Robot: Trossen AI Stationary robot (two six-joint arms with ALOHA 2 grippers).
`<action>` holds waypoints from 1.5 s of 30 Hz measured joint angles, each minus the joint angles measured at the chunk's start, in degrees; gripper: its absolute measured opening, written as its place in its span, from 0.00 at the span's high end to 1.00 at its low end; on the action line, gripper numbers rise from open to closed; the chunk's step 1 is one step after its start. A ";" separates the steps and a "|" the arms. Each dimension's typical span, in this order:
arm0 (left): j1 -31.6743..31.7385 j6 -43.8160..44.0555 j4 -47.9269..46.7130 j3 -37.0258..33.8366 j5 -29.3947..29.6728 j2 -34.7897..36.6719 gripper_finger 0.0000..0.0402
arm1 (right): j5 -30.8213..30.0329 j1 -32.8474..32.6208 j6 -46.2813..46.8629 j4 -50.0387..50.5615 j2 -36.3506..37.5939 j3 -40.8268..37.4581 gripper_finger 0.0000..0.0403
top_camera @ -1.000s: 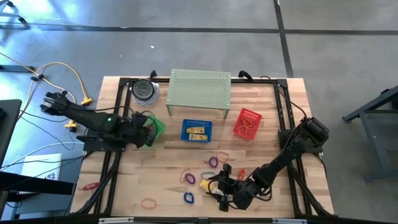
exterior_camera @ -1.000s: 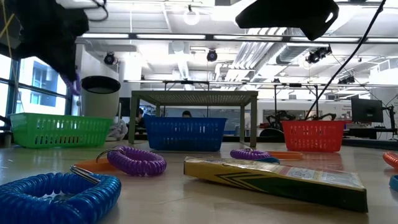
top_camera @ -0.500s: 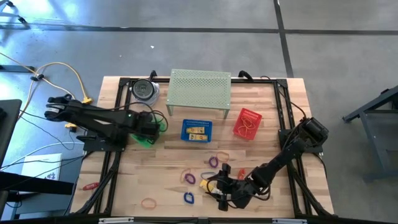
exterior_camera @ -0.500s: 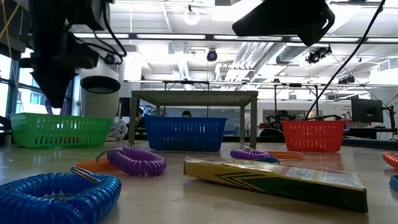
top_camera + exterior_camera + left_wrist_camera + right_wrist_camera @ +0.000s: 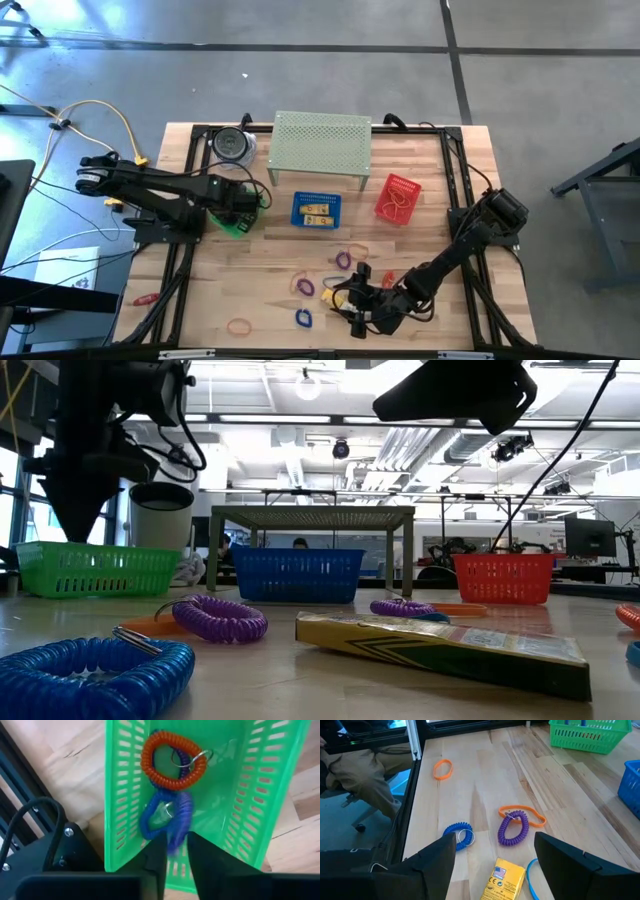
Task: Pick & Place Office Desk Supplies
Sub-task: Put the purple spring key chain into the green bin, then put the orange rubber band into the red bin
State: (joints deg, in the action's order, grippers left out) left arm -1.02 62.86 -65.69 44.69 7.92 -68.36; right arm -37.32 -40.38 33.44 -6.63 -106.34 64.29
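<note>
My left gripper (image 5: 177,857) points straight down over the green basket (image 5: 115,795) at the table's left, its fingers a little apart. A blurred purple coil (image 5: 181,817) is just beneath their tips. An orange coil (image 5: 172,760) and a blue coil (image 5: 150,820) lie on the basket floor. My right gripper (image 5: 495,845) stands part open near the table's front edge, low over loose supplies: a yellow box (image 5: 502,879), a purple coil (image 5: 512,830), a blue coil (image 5: 457,836) and an orange band (image 5: 522,815). It touches none of them. My left gripper's fingertips (image 5: 156,851) stand on either side of the purple coil's near end (image 5: 175,844), coming from above. The coil is blurred, and I cannot tell whether the fingers touch it.
A blue basket (image 5: 316,209) and a red basket (image 5: 397,198) stand mid-table. Behind them are a perforated shelf (image 5: 322,140) and a round container (image 5: 232,145). More loops lie on the near half of the table, one orange loop (image 5: 442,769) near the front left.
My left gripper has swung over the green basket, tipped until it points straight down, and sunk toward it. The purple coil that hung below its fingertips in the low view no longer shows there. My right arm has kept still.
</note>
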 joint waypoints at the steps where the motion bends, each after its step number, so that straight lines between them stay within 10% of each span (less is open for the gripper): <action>1: 0.00 -0.19 -0.02 0.00 0.61 0.00 0.79 | 0.00 0.00 -0.01 -0.01 0.00 0.00 0.36; 20: -5.23 -0.06 -2.96 8.45 4.35 0.76 0.67 | -0.20 0.04 0.07 0.02 0.00 -0.17 0.36; 33: -32.73 -12.46 34.13 8.06 21.45 -4.18 0.67 | -0.02 0.02 1.50 0.42 0.00 -0.22 0.36; 45: -40.52 -15.79 47.67 7.91 34.74 -28.20 0.67 | -0.02 0.00 1.50 0.54 0.02 -0.22 0.36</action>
State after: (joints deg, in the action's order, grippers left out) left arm -41.53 47.07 -18.02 52.60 42.66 -96.55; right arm -37.34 -40.38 34.94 -6.09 -106.32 64.07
